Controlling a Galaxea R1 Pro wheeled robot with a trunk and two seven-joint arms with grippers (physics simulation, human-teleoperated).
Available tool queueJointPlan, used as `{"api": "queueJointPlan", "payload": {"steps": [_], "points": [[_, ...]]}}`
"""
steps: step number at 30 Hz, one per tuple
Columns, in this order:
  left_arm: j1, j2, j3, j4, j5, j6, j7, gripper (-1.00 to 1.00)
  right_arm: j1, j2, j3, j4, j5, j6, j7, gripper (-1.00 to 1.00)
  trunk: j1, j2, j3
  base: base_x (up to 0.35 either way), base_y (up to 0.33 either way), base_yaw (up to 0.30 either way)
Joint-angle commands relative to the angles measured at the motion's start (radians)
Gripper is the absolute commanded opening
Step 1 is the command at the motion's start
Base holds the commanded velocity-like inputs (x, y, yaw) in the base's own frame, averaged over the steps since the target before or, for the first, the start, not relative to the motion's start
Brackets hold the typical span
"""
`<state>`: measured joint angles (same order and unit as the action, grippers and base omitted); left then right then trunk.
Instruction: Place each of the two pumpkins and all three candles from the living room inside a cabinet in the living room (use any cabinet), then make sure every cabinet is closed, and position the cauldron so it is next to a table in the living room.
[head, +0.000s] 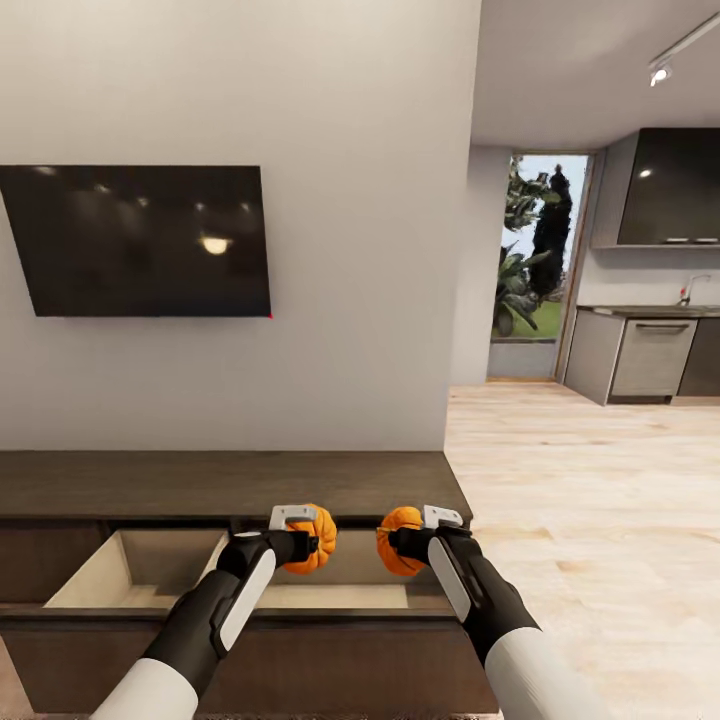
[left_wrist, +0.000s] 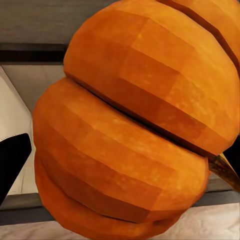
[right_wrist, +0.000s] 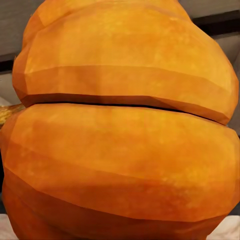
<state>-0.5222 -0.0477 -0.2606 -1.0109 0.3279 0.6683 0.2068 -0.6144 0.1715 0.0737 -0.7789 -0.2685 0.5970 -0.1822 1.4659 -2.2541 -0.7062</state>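
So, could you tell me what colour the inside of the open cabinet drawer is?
Pale beige, against the dark-brown cabinet; the drawer shows best in the head view.

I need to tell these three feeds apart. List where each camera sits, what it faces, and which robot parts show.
Head view: on the robot's head, facing the wall, looking down over both arms, the left gripper and right gripper each holding a pumpkin above the cabinet's open drawer.
Left wrist view: near the left gripper, close on the left pumpkin, a dark finger at the edge.
Right wrist view: near the right gripper, close on the right pumpkin.
Shared: both pumpkins appear in the head view too.
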Motion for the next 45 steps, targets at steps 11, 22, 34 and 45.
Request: {"api": "queueJointPlan", "payload": {"steps": [11,22,34,45], "points": [[-0.004,0.0,-0.002,0.004,0.011,0.039,0.008,-1.0,-0.002,0.0,0.005,0.001,-0.011,0.009,-0.005,-1.0,0.042,-0.078,-0.036,0.0,0.0,0.0],[-0.004,0.0,-0.002,0.002,0.011,0.04,0.002,-1.0,-0.014,0.0,0.006,0.003,-0.017,0.064,0.0,-1.0,0.084,-0.155,-0.07,0.0,0.0,0.0],[-0.004,0.001,-0.002,-0.004,0.011,0.04,0.007,-1.0,-0.015,0.0,0.006,0.003,-0.017,0.066,0.0,-1.0,0.103,-0.19,-0.086,0.0,0.0,0.0],[-0.005,0.0,-0.002,0.002,0.01,0.056,0.008,-1.0,-0.015,0.0,0.006,0.003,-0.017,0.068,-0.001,-1.0,0.103,-0.19,-0.086,0.069,0.0,0.0]]}}
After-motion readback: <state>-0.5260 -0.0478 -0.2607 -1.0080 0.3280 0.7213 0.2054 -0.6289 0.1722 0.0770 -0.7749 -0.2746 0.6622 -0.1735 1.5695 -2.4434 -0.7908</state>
